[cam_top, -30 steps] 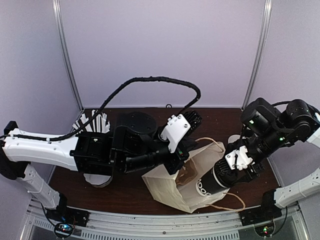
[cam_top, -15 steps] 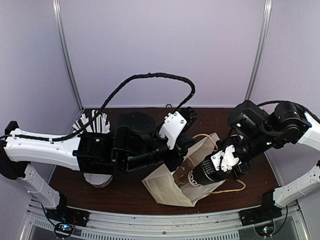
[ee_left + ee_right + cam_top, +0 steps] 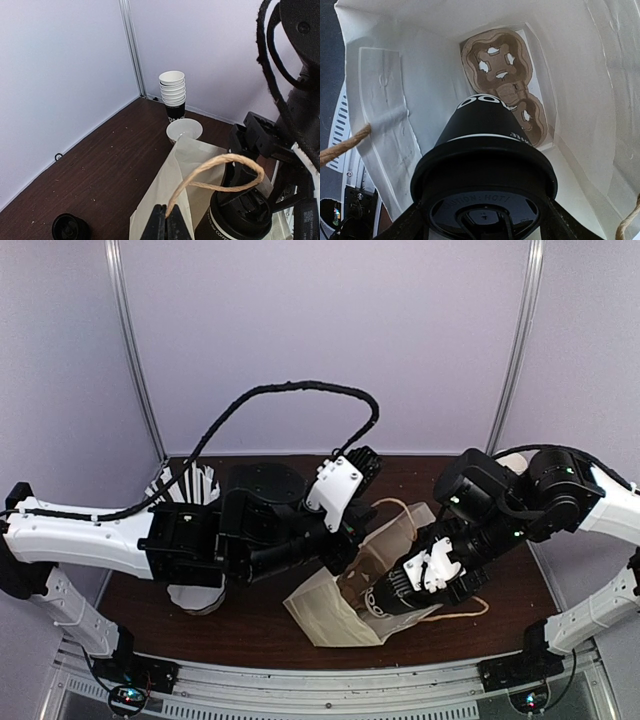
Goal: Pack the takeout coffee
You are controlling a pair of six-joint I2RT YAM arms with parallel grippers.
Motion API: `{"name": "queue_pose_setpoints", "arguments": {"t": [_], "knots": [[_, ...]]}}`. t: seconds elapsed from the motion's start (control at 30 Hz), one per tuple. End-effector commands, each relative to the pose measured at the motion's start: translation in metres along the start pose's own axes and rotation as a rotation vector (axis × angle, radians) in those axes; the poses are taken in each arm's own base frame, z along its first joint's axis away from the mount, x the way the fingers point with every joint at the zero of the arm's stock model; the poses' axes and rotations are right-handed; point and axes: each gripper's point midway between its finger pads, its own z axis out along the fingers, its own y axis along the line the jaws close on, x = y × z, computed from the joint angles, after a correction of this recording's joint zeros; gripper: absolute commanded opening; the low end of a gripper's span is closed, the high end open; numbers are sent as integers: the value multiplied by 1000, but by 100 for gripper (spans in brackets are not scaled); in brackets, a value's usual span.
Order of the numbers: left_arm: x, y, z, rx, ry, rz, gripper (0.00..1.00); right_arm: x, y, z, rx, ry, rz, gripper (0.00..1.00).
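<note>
The white paper bag (image 3: 325,615) lies tilted on the dark table, its mouth facing right. My left gripper (image 3: 166,220) is shut on the bag's twine handle (image 3: 220,162) and holds the mouth up. The takeout coffee (image 3: 482,130), a black cup with a black lid, is gripped at the lid by my right gripper (image 3: 482,220), whose fingers (image 3: 409,227) flank the rim. The cup's base points into the bag, toward a brown cardboard carrier (image 3: 497,60) at the bottom. From above, the takeout coffee (image 3: 385,598) sits in the bag's mouth, with the right gripper (image 3: 420,575) behind it.
A stack of lidless cups (image 3: 173,92) and a white cup (image 3: 184,130) stand at the back near the wall. A small black round object (image 3: 67,227) lies on the table. The bag's other twine handle (image 3: 455,612) trails on the table at the right.
My right gripper has carried the coffee leftward and further into the bag's mouth. The left gripper, still on the handle, has shifted slightly left and back.
</note>
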Motion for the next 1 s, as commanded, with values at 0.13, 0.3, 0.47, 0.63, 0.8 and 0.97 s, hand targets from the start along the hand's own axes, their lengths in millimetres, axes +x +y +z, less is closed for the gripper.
{"name": "queue_pose_setpoints", "arguments": {"t": [0.13, 0.3, 0.47, 0.63, 0.8, 0.97], "knots": [[-10, 6, -9, 21, -27, 18, 21, -6, -31, 3, 132, 29, -16, 57], [-22, -9, -19, 132, -7, 69, 54, -2, -29, 11, 127, 57, -15, 57], [-34, -8, -36, 177, -9, 90, 63, 1, -21, 11, 100, 63, -19, 57], [-12, 6, -55, 153, 112, 41, 69, -1, -22, 12, 95, 65, 5, 56], [28, -7, -80, 202, 246, 59, 74, -7, -26, 13, 95, 51, 37, 56], [72, 16, -107, 61, 326, 164, 74, -7, -26, 14, 92, 52, 47, 56]]}}
